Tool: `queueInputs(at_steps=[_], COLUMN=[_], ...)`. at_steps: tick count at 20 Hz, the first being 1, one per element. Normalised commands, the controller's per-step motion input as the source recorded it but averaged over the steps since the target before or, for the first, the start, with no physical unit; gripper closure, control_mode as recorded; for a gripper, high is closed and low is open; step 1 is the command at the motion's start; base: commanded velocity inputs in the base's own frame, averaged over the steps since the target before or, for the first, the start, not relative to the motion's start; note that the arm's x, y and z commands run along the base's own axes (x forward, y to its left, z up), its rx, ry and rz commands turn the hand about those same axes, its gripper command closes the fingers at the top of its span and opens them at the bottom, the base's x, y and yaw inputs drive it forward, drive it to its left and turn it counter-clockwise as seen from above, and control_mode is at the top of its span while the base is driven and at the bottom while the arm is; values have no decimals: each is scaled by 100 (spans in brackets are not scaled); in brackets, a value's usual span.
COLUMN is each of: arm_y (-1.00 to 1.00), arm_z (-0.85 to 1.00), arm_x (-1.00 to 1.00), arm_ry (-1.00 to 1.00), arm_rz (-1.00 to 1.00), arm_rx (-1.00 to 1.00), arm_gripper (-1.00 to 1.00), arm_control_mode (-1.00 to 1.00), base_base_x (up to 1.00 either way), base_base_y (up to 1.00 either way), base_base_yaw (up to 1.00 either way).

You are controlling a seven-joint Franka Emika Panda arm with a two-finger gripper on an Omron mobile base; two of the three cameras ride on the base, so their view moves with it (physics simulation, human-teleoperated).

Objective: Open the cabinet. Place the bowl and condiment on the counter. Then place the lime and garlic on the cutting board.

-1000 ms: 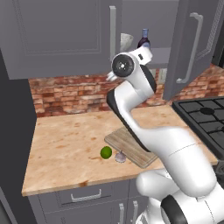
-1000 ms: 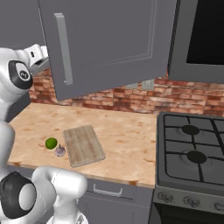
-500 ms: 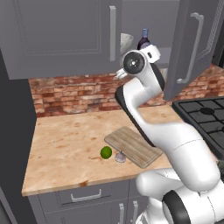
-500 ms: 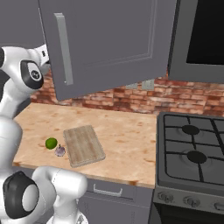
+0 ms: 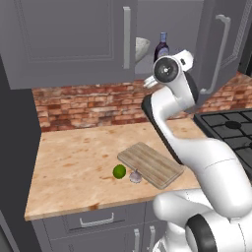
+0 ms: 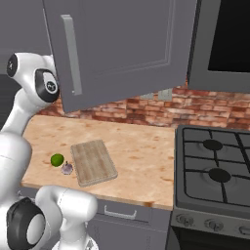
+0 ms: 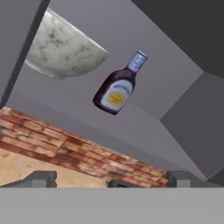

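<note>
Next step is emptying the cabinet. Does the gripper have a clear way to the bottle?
Probably yes: the right door is swung open, the bottle stands beside the bowl with nothing before it, and the gripper is open.

Counter point(image 5: 78, 167) with cutting board point(image 5: 151, 165), lime point(image 5: 119, 171), garlic point(image 5: 135, 176).

My L base cam sits behind the arm, looking fwd and down over the counter point(image 5: 74, 167) w/ the cutting board point(image 5: 151, 165) mid-frame and the open cabinet point(image 5: 74, 39) up top. R base cam covers the same counter, board and cabinet from the other side, plus the stove point(image 6: 215, 176). Hand cam is tilted, looking up close into the cabinet at the bowl point(image 7: 61, 50) and condiment point(image 7: 116, 89).
</note>
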Motion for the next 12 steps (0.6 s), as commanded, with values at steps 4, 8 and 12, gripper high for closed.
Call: queueInputs(at_steps=[4, 8, 12], arm_y=[-29, -19, -18], arm_z=[7, 24, 19], arm_x=[-29, -39, -37], arm_ry=[-6, -9, -9], arm_rz=[-8, -14, -14], arm_rx=[0, -2, -2], arm_gripper=[-100, -100, -100], arm_control_mode=[-100, -100, -100], base_base_x=[0, 0, 0], base_base_y=[0, 0, 0], base_base_yaw=[0, 0, 0])
